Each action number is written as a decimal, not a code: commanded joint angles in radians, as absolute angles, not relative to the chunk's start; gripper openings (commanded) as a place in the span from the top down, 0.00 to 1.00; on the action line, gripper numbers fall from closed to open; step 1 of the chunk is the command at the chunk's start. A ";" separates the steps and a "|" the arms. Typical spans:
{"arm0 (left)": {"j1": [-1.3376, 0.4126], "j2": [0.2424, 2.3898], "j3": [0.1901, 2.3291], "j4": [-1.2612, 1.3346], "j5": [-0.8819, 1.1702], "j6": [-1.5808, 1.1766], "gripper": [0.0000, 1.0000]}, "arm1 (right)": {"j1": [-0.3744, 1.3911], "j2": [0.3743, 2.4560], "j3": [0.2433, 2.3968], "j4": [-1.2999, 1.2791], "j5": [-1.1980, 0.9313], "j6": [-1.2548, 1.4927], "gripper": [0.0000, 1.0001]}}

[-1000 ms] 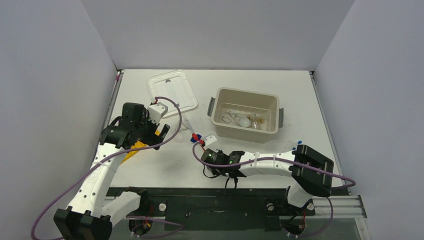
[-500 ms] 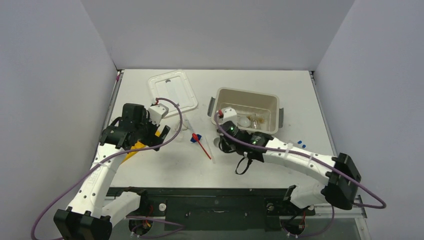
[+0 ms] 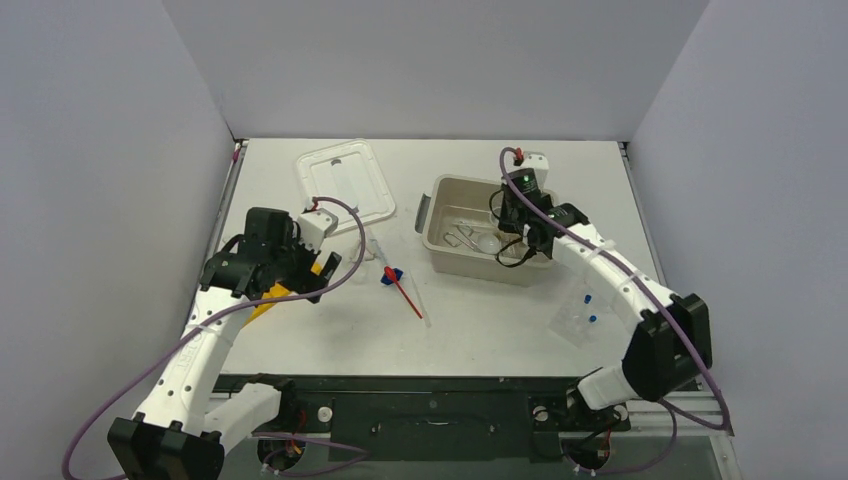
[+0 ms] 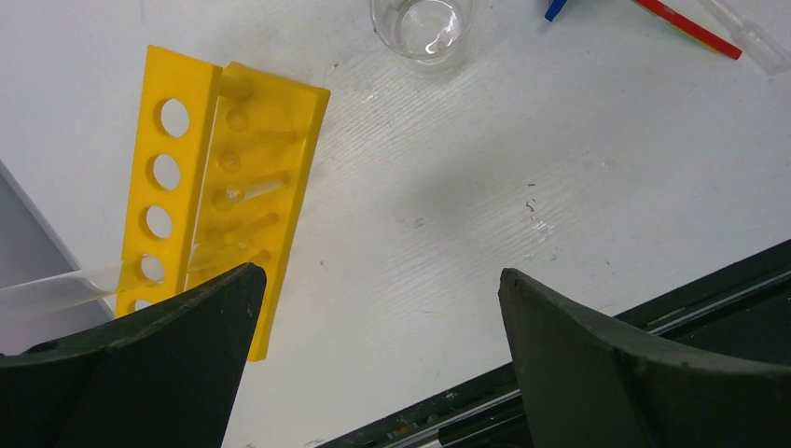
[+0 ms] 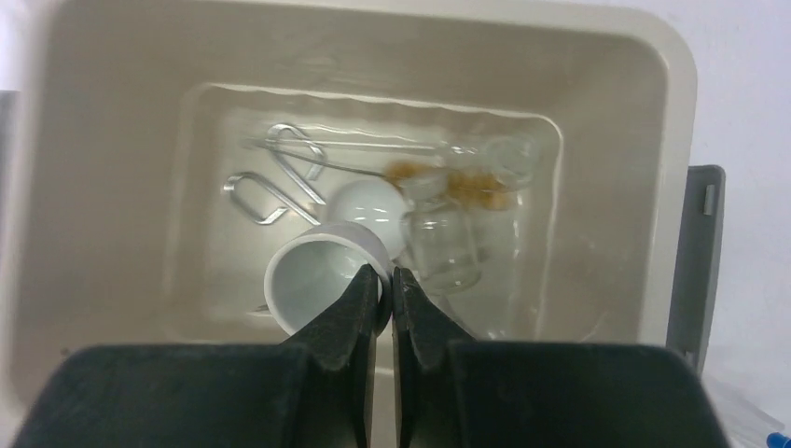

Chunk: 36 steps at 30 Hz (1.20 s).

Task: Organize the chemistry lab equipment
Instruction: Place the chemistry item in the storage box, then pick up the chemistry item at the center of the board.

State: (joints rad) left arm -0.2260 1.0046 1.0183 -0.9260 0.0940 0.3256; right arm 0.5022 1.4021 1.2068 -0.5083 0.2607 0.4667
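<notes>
- Grey walls close in a white tabletop (image 3: 480, 320). The step in hand looks like putting a piece into the beige tub (image 5: 373, 19), which stands right of centre toward the back.
- Rack (image 4: 270, 159): the yellow holed piece lies flat at the left with a clear tube (image 4: 56, 289) across its near end. The left pincer (image 4: 380, 273) hovers above it, jaws spread wide and holding nothing, so that side can wait.
- Right pincer (image 5: 385, 285): it hangs over the tub with jaws closed, and appears to be pinching the wall of a white cup (image 5: 312, 275) at their tips.
- Cup: it sits tilted above the tub floor. I would lower it almost to the floor before letting go, as a drop could crack it or the glass below.
- Jar (image 5: 448, 247): this clear glass lies just right of the cup, so aim left of it, onto the bare floor.
- Tongs (image 5: 280, 182): the wire loops lie toward the back-left. Keep the cup nearer than them so it lands flat.
- Open the jaws slowly, then lift straight up so a finger does not catch the rim.
- Spatula (image 3: 405, 295): the red one is out on the tabletop, yet to be tidied.
</notes>
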 commanded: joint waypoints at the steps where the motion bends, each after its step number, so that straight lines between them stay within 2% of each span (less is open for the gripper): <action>1: -0.220 1.003 1.012 -0.917 0.105 0.325 0.03 | 0.454 1.511 1.181 -0.484 0.273 0.479 1.00; 10: -0.220 1.010 1.003 -0.917 0.110 0.333 0.03 | 0.431 1.694 1.221 -0.448 0.323 0.507 0.99; 15: -0.220 1.011 1.004 -0.925 0.111 0.333 0.03 | 0.430 1.727 1.240 -0.455 0.328 0.524 0.70; 19: -0.220 1.004 1.001 -0.928 0.107 0.339 0.03 | 0.456 1.658 1.246 -0.457 0.357 0.530 0.59; 28: -0.220 1.005 0.997 -0.920 0.094 0.336 0.03 | 0.679 1.477 1.369 -0.526 0.522 0.487 0.52; 32: -0.217 1.009 0.997 -0.909 0.078 0.322 0.03 | 0.846 1.487 1.428 -0.531 0.523 0.467 0.50; 36: -0.189 1.023 1.004 -0.897 0.061 0.299 0.03 | 0.958 1.583 1.492 -0.513 0.466 0.436 0.49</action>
State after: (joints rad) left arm -0.2203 1.0138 1.0027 -0.9306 0.0814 0.3214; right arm 0.8696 1.4986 1.4284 -0.5083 0.4812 0.4801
